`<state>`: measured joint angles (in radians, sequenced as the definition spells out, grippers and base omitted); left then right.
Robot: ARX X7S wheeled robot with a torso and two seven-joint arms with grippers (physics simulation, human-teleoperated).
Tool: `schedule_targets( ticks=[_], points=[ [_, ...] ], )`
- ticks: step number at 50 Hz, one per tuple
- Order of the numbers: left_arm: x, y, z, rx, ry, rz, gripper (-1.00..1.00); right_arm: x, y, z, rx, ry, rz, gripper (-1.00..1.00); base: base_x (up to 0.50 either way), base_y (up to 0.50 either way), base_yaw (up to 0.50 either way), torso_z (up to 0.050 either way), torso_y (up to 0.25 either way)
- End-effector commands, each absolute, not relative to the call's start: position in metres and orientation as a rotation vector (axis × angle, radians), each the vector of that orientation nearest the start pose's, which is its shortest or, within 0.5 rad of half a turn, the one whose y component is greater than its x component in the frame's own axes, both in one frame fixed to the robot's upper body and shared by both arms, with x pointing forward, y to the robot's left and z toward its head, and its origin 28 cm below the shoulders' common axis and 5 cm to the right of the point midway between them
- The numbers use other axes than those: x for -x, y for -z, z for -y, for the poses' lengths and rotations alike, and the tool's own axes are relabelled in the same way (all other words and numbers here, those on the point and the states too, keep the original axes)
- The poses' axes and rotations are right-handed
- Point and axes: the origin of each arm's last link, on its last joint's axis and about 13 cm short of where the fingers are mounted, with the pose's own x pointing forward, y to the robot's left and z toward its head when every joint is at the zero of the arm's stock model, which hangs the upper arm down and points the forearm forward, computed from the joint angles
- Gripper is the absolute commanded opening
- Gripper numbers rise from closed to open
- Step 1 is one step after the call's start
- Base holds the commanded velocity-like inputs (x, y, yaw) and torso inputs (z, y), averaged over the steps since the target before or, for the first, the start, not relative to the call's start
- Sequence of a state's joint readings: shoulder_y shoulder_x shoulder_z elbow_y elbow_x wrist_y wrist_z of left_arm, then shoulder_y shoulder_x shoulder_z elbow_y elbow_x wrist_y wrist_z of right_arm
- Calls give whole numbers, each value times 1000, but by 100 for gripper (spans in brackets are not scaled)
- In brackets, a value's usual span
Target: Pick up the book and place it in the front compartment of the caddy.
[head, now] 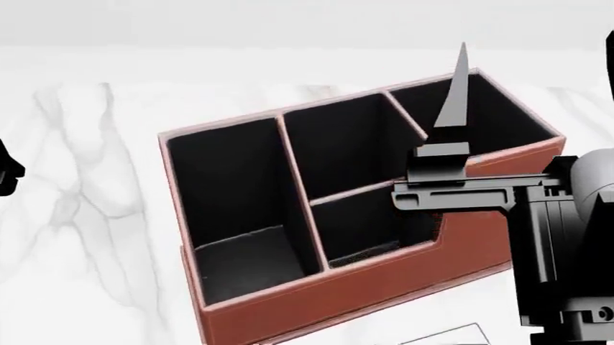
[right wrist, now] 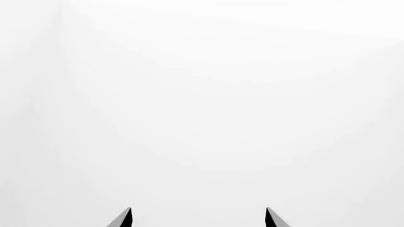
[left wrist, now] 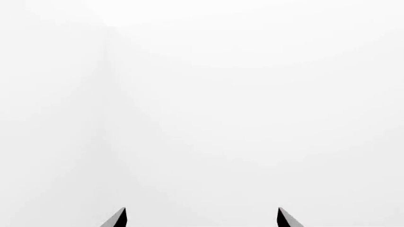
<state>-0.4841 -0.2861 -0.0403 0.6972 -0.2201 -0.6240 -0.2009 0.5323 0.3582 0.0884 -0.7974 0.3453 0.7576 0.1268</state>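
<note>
Book: nowhere clearly in view; a pale-edged flat shape at the near edge of the head view, just before the caddy [head: 364,287], may be it. Right tool [right wrist: 197,217] points upward over the caddy's right side, fingers apart, empty; it should drop low and near first. Left tool [left wrist: 202,217] is likewise spread, holding nothing. Beyond, the front compartment [head: 369,230] sits open on the marble table [head: 86,215].

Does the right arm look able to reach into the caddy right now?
Probably yes: the right gripper is open beside the caddy, whose compartments lie uncovered, though it points away from them.
</note>
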Motion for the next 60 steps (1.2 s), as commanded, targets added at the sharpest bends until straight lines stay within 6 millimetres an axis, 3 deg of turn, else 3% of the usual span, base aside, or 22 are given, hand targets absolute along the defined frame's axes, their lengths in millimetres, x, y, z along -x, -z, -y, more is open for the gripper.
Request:
schedule_targets(
  ticks=[1, 25, 42, 53, 57, 60],
  points=[
    [-241, -226, -249, -77, -132, 562, 100, -227, -243, 149, 120, 21, 570, 100, 500, 0, 0, 0, 0],
    [-240, -226, -250, -76, -136, 565, 100, -226, -241, 148, 133, 21, 553, 100, 500, 0, 0, 0, 1],
    [-240, -227, -250, -75, -138, 565, 100, -225, -242, 149, 160, 6, 548, 100, 0, 0, 0, 0, 1],
    [-240, -225, -251, -73, -140, 561, 100, -212, -260, 172, 313, -40, 484, 100, 0, 0, 0, 0, 0],
    [-240, -224, -251, -73, -142, 559, 100, -203, -269, 184, 296, -67, 473, 100, 0, 0, 0, 0, 0],
    [-239, -223, -251, -72, -142, 558, 100, -197, -273, 190, 390, -105, 471, 100, 0, 0, 0, 0, 0]
  ],
)
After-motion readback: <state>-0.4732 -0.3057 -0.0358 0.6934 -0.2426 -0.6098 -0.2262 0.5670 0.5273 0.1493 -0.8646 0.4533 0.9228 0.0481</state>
